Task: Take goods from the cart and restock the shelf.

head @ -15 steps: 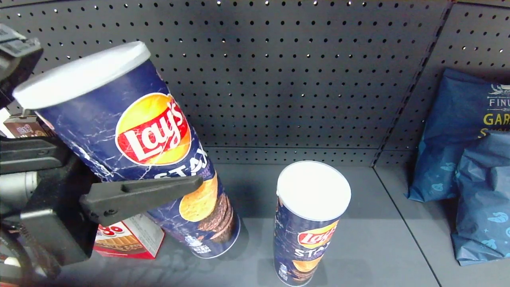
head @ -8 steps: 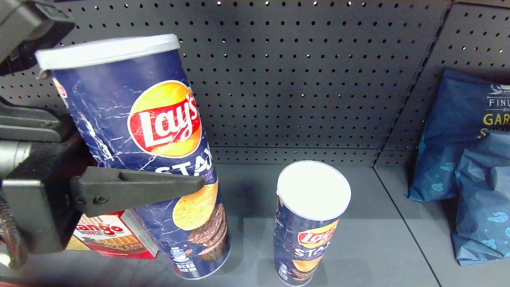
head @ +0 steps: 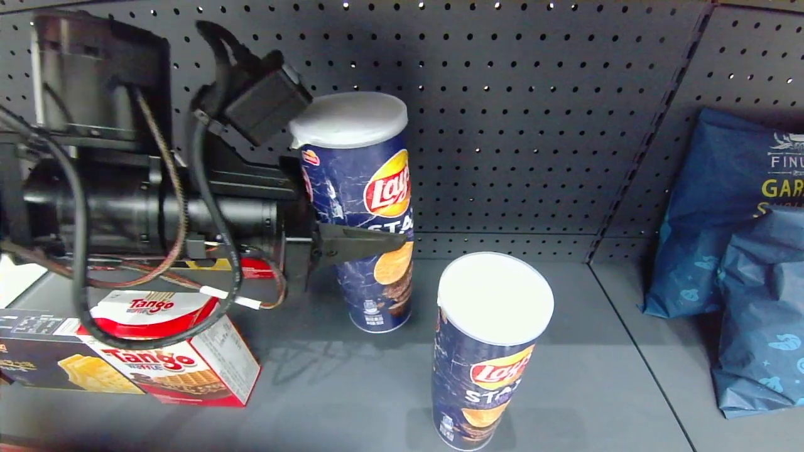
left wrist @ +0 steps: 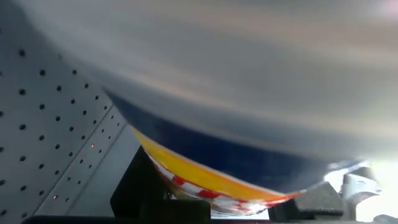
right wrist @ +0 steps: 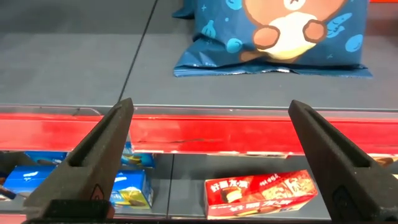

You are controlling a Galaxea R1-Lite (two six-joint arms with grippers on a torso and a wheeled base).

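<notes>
Shelf (head: 603,383) carries one can (head: 480,383) — left jaws grip second can (head: 367,188), upright behind it, not yet released; right jaws open.

The right gripper (right wrist: 211,104) hangs with its two dark fingers (right wrist: 93,158) spread wide, nothing between them. Past them lies a grey shelf (right wrist: 74,56), and a blue bag (right wrist: 273,34) with a bear printed on it stands upright there. A red edge strip (right wrist: 211,134) runs along the shelf front. On the level below sit a red snack box (right wrist: 261,194) and a blue box (right wrist: 130,186).
</notes>
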